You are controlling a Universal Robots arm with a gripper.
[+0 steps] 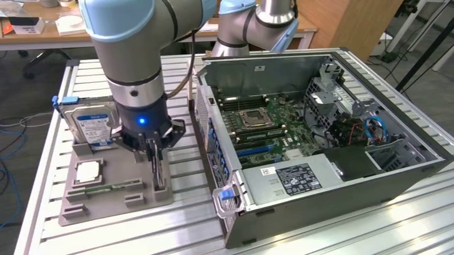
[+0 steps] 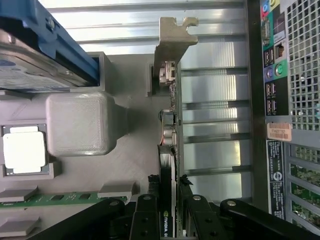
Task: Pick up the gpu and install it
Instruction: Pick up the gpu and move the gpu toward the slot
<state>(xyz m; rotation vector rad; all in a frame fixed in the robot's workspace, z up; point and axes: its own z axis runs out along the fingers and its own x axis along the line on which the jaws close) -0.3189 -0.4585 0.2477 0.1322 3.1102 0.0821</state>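
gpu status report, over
Hand at gpu top edge, grip not confirmed. Gpu upright on edge in grey holder. Open computer case alongside.

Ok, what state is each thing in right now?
graphics card, standing on edge in its tray slot
end effector, astride the graphics card
hard drive, upright in tray
processor, lying flat in tray
memory stick, standing on edge in tray
computer case, side open

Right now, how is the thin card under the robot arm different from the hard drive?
The hard drive is a thick silver box with blue rails; the graphics card is thin and dark with a metal bracket. The end effector is down over the graphics card, while the hard drive stands alone. Both stand on edge in the grey holder.
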